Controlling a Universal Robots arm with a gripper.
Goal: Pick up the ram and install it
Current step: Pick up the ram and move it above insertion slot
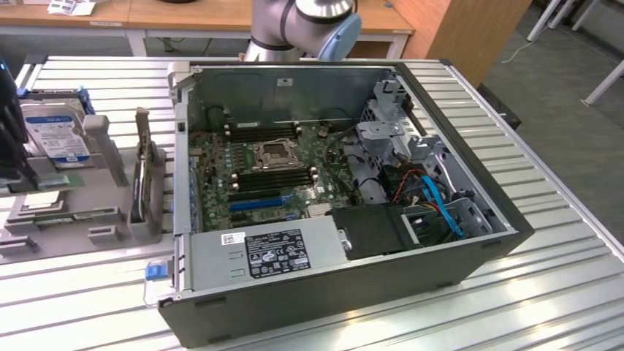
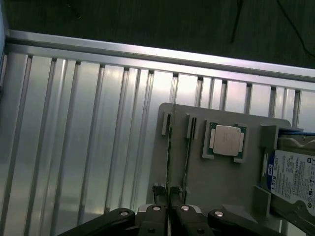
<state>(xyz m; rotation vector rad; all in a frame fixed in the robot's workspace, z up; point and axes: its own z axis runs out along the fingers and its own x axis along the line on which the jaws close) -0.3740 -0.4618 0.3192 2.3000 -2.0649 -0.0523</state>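
- Computer case (image 1: 390, 285) lies on its side on a ribbed metal table (image 1: 546, 292), lid off, seen in exterior view.
- Inside: green circuit board (image 1: 219, 164) w/ square processor socket (image 1: 273, 155) near its middle, and dark memory slots on both sides of the socket.
- Blue slots (image 1: 259, 199) sit below those. Grey power box (image 1: 263, 252) w/ a label is along the near wall, and a blue cable (image 1: 443, 208) is at exterior view's right.
- Robot arm (image 1: 302, 22) rises behind the case at the top edge.
- Grey holder (image 1: 107, 157) stands on the table, just beside the case, at exterior view's left.
- Hard drive (image 1: 54, 131) stands upright in the holder. A thin green strip above the holder is prob. the ram stick (image 1: 63, 217), so it's outside the case, not on the board.
- Wrist view: gripper (image 2: 170, 214) is over the holder (image 2: 216, 187) at one end of the ram stick (image 2: 169, 147).
- Stick is seen edge-on, lifted out of its narrow slot btwn small posts.
- Fingers (image 2: 156, 216) are drawn almost together w/ the stick's thin edge running in btwn them, so it looks clamped on the stick. The stick is raised off its slot.
- Second thin stick (image 2: 187, 152) stands in the next slot, just beside the first.
- Square silver chip (image 2: 226, 140) lies flat in its pocket btwn the sticks and the hard drive (image 2: 295, 177).
- Dark floor (image 2: 147, 19) shows beyond the table (image 2: 88, 137) edge.
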